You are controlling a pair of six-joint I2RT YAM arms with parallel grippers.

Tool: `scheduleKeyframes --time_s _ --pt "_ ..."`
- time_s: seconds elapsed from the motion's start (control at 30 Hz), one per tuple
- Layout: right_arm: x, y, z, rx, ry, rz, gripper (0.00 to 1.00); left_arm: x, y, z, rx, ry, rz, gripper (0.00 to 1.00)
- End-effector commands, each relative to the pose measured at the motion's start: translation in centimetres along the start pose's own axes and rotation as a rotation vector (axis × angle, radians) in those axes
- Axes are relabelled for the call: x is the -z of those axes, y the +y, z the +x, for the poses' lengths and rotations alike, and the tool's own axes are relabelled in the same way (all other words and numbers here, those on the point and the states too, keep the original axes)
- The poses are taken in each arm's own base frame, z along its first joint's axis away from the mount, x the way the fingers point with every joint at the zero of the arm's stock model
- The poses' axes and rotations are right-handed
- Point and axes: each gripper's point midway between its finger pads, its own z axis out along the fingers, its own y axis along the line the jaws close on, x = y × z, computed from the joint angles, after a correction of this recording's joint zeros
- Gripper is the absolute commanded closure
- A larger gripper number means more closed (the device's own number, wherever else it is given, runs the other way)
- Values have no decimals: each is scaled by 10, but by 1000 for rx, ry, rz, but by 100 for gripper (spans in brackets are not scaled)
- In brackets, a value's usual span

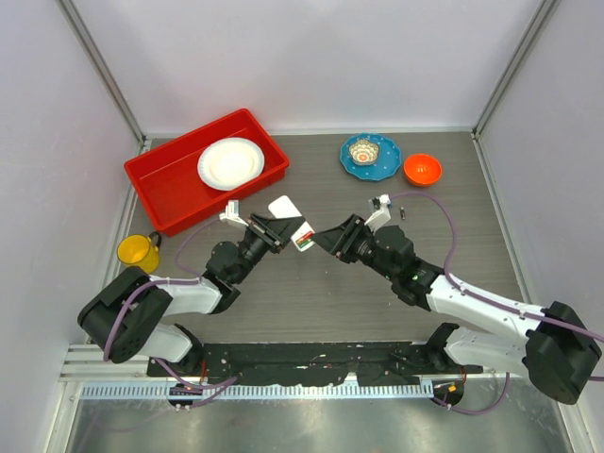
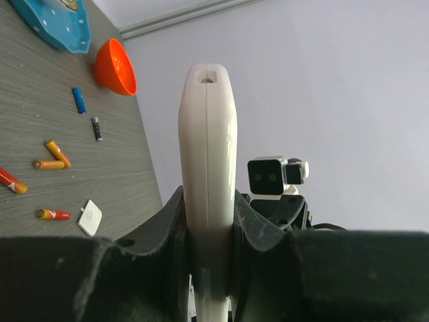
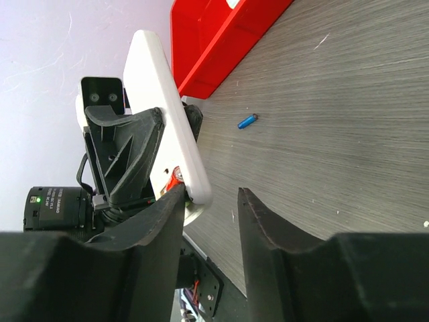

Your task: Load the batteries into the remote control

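My left gripper is shut on the white remote control and holds it above the table. It shows edge-on between the jaws in the left wrist view. My right gripper is open at the remote's lower end, its left finger touching the remote. A red-orange battery sits in the remote's open compartment there. Loose batteries lie on the table: a blue one, a dark one, two orange ones and red ones. Another blue battery lies near the tray.
A red tray holding a white plate stands back left, a yellow cup beside it. A blue plate with a small bowl and an orange bowl stand at the back. A small white cover lies by the batteries.
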Motion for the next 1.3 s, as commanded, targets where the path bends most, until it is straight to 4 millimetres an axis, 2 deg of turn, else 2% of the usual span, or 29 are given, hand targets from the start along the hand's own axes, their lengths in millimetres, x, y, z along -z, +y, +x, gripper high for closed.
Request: scheduleKeyframes --time_s 0.0,0.2,0.4,0.87,1.27 --pt "6 18 -15 24 -39 -41 54 3 -89 -17 -1 -63 337 100" --pt "15 23 -17 28 -50 -67 49 4 -88 -17 -1 -64 333 100" --pt "20 29 -23 41 -75 -88 48 5 -88 -18 -1 -70 332 100" --pt "2 28 -18 41 -49 -83 48 3 -90 -16 9 -56 340 100" --pt "7 38 -26 59 -82 -117 47 3 -89 -15 10 -55 335 100"
